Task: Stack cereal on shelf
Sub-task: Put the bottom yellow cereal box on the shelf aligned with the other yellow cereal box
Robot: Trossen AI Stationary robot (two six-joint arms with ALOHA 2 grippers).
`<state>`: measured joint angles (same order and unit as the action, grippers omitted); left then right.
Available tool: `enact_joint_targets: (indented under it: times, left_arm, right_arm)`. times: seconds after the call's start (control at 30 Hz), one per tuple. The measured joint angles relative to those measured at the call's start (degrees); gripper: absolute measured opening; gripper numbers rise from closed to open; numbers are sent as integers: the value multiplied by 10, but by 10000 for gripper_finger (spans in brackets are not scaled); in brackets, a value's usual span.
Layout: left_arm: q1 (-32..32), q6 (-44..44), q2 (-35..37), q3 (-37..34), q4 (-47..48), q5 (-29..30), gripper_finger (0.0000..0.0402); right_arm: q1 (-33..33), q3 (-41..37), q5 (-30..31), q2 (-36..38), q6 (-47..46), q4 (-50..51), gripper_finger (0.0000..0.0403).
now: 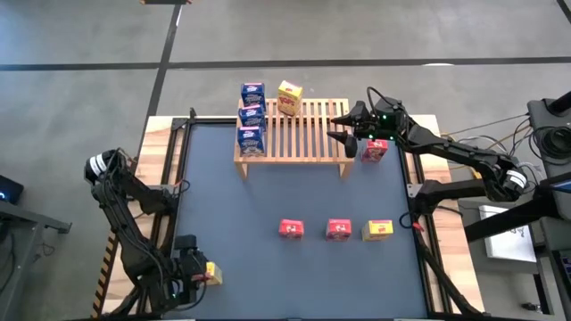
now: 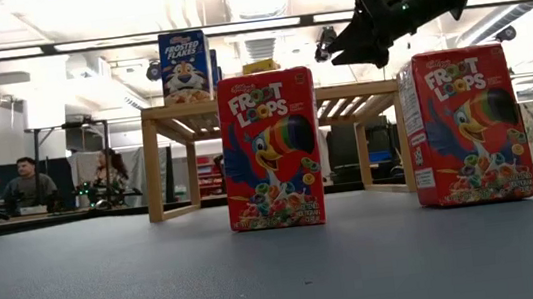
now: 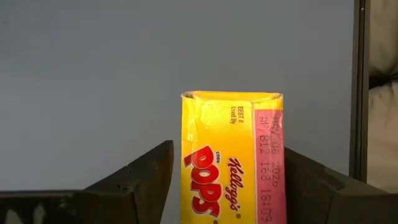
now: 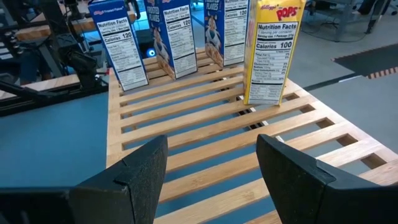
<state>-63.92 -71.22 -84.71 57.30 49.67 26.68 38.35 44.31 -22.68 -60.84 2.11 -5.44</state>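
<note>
The wooden shelf [image 1: 299,134] stands at the table's far side. On its left end three blue cereal boxes [image 1: 252,116] stand in a row, with a yellow one [image 1: 289,96] beside them at the far edge. My right gripper [image 4: 211,140] hovers open over the shelf's right part, with nothing between its fingers. A red box [image 1: 375,150] stands on the table by the shelf's right end. Two red boxes [image 1: 291,228] [image 1: 338,229] and a yellow box [image 1: 377,230] stand in a row nearer the front. My left gripper [image 1: 201,272], at the near left, is part open around a yellow Pops box [image 3: 230,162]. My left gripper has the yellow box between its two fingers, one at each of two opposite sides [image 3: 278,180]. The narrow face with the logo and date faces the wrist. The fingers slant down from above. Whether the box's bottom touches the table does not show.
The dark mat [image 1: 294,192] lies between the shelf and the row of boxes. Wooden table margins [image 1: 161,160] and a black frame run along both sides. People sit in the room behind the table [image 2: 29,182].
</note>
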Motion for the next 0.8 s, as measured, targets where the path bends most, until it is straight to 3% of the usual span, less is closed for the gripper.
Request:
enact_joint_targets:
  times: [0.8]
  left_arm:
    - [0, -10, -1, -5, -35, 13, 231]
  right_arm:
    - [-43, 1, -2, 0, 9, -15, 235]
